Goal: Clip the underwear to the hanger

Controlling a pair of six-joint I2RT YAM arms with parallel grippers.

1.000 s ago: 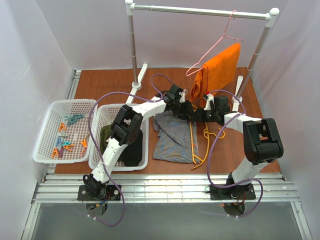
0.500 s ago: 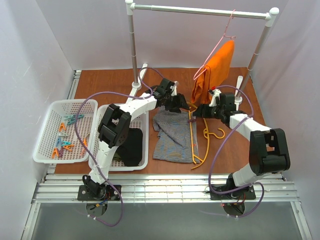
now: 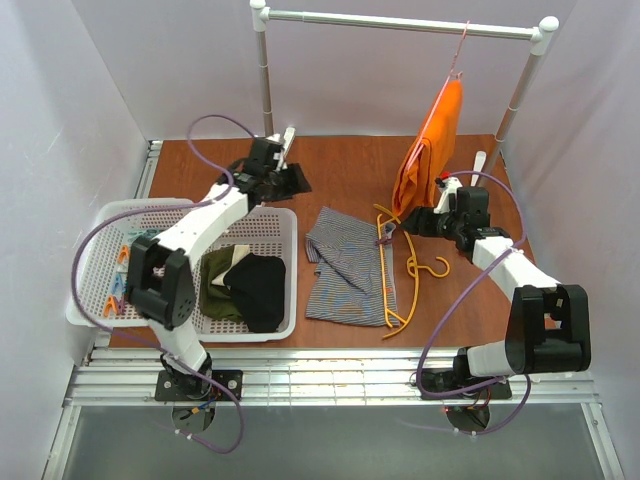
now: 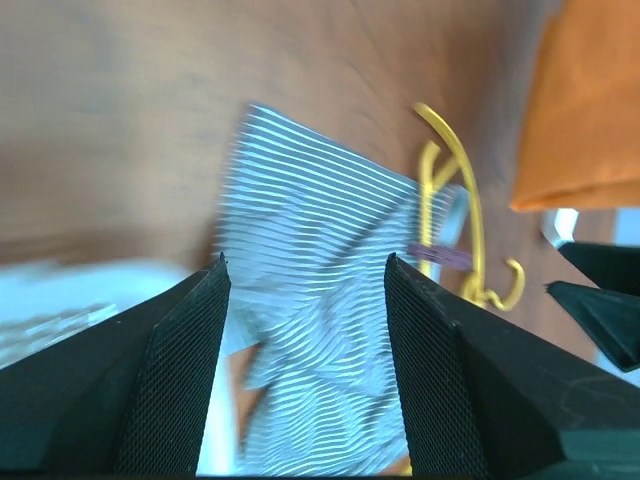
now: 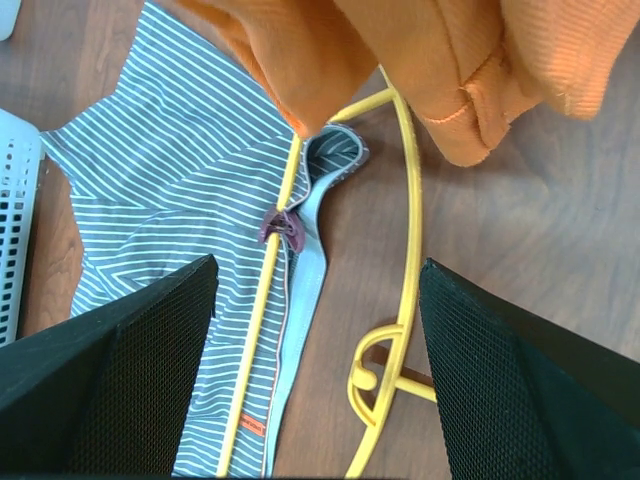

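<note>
The grey striped underwear (image 3: 345,268) lies flat on the wooden table with the yellow hanger (image 3: 412,268) along its right edge. A purple clip (image 5: 282,228) pinches the waistband to the hanger's bar (image 5: 262,300); an orange tag (image 5: 252,428) shows lower down. My right gripper (image 3: 410,222) hovers open just right of the clip, with nothing between its jaws (image 5: 318,262). Further back and to the left, near the basket's far corner, my left gripper (image 3: 298,182) is open and empty. In its wrist view it looks toward the underwear (image 4: 320,250) and the hanger (image 4: 468,225).
A white basket (image 3: 294,262) holds black and olive clothes; another basket (image 3: 84,270) to its left holds several coloured clips. A rack rail (image 3: 400,22) at the back carries a pink wire hanger (image 3: 455,62) with orange cloth (image 3: 430,150), hanging close over my right gripper.
Both grippers met at the waistband and have let go. The left arm swung back and left toward the basket, the right drew back to the right. The purple clip stays on the hanger bar.
</note>
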